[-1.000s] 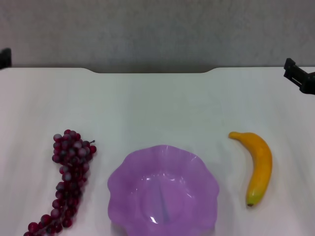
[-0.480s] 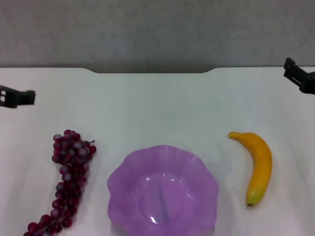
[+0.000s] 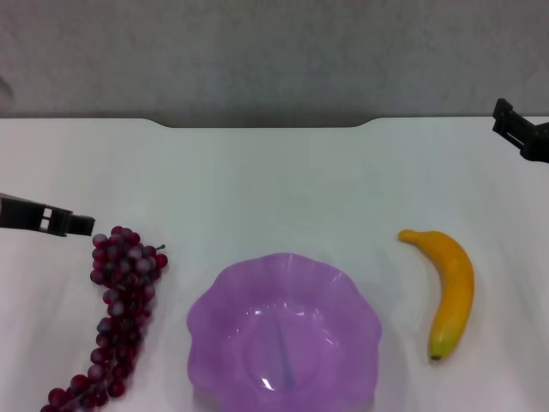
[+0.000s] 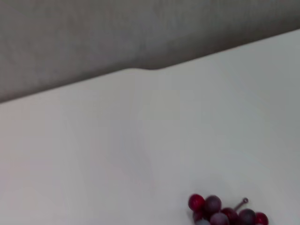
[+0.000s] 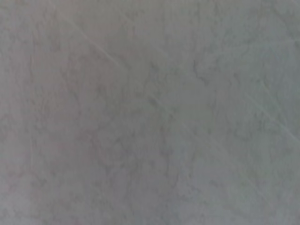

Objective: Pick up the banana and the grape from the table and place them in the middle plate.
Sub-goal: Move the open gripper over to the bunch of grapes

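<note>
The grape bunch [image 3: 120, 309] lies on the white table [image 3: 274, 180] at the front left; its top end also shows in the left wrist view [image 4: 225, 213]. The light-purple scalloped middle plate [image 3: 214, 322] stands at the front centre and holds nothing. The banana [image 3: 450, 287] lies to the plate's right, greenish tip toward the front. My left gripper [image 3: 60, 221] reaches in from the left edge, just left of the top of the grape bunch. My right gripper [image 3: 519, 129] is parked at the far right edge, well behind the banana.
The table's far edge has a shallow notch [image 3: 266, 124] in the middle, with a grey wall [image 3: 274, 51] behind it. The right wrist view shows only a grey mottled surface [image 5: 150, 112].
My left gripper has come in from the far left edge, forward and to the right, down toward the top of the grape bunch. The right arm, fruit and plate have not moved.
</note>
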